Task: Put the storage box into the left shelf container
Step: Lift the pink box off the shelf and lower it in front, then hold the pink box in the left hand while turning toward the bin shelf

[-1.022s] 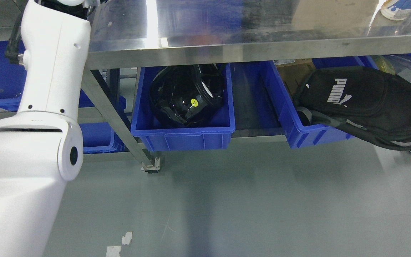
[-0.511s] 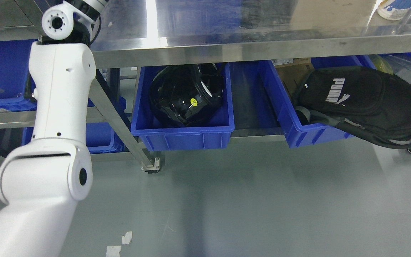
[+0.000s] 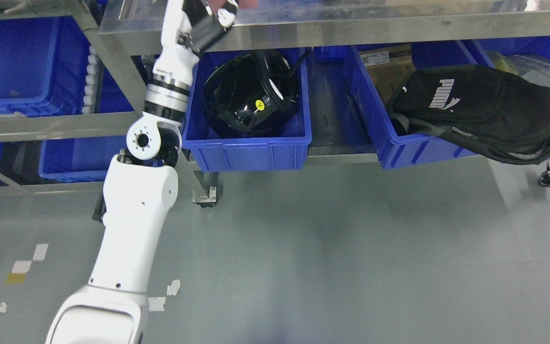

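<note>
My left arm (image 3: 136, 215) comes in from the lower left and reaches up to the steel table edge (image 3: 351, 24). My left hand (image 3: 215, 14) is at the top edge of the picture, partly cut off. A small reddish patch (image 3: 247, 3) shows right beside the hand at the picture's top; I cannot tell what it is or whether the hand holds it. The left shelf holds a large blue container (image 3: 17, 62) on its upper level and another blue container (image 3: 72, 160) below. The right arm is out of view.
Under the table a blue bin (image 3: 251, 153) holds a black helmet (image 3: 251, 95). A second blue bin (image 3: 413, 153) to the right holds a black bag (image 3: 485, 114) and a cardboard box (image 3: 385, 67). A table leg and foot (image 3: 206, 193) stand on the grey floor.
The camera has moved back and the whole picture has shifted. My left arm has drawn back, and its hand now sits by the table edge at the picture's top.
</note>
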